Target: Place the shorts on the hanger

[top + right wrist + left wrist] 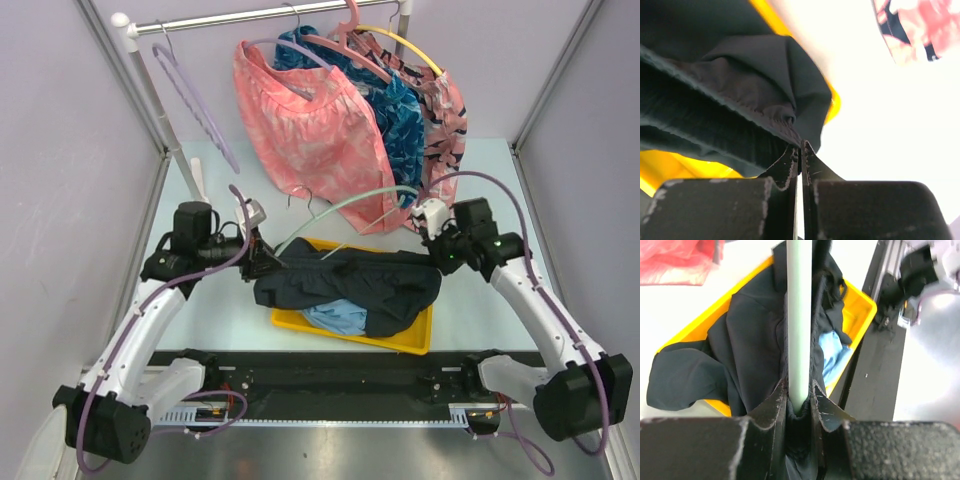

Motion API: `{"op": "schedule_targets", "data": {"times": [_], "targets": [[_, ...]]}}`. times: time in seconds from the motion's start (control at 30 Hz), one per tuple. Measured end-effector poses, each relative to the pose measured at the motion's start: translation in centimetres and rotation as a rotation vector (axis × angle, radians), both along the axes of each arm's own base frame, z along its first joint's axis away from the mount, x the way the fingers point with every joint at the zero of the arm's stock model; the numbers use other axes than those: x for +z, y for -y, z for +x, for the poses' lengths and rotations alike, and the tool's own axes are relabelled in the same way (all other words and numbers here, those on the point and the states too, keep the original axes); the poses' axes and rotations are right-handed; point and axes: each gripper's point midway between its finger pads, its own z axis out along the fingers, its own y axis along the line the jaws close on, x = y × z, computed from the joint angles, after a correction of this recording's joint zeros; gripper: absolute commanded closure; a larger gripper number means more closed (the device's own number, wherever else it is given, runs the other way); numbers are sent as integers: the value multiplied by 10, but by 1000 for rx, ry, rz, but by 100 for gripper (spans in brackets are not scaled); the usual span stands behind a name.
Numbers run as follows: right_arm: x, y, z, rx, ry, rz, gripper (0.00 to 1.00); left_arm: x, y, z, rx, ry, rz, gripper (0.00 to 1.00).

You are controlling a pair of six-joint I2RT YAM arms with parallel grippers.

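From above, crumpled dark navy fabric shorts [345,285] are being draped across a yellow plastic tray [400,343]. At the left wrist, a thin mint-green plastic hanger [800,315] is being clamped by the left gripper [799,390]. At the right wrist, the right gripper [801,150] is pinching the shorts' waistband.

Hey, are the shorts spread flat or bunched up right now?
Bunched up. The shorts lie crumpled over the tray, deep folds showing, edges drooping past its rim.
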Motion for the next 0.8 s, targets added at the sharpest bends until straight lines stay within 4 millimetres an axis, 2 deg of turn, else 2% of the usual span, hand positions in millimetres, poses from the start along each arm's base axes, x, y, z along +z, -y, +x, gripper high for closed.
{"op": "schedule_targets", "data": {"times": [0.2, 0.43, 0.63, 0.8], "targets": [[-6, 31, 10, -125, -63, 113, 100, -8, -7, -20, -130, 124, 70, 100], [-2, 27, 14, -128, -80, 187, 100, -8, -13, -24, -281, 233, 167, 100], [10, 25, 22, -121, -49, 195, 100, -23, -5, -29, -404, 279, 279, 100], [19, 27, 21, -102, -24, 181, 100, -28, -2, -20, -388, 268, 327, 100]]}}
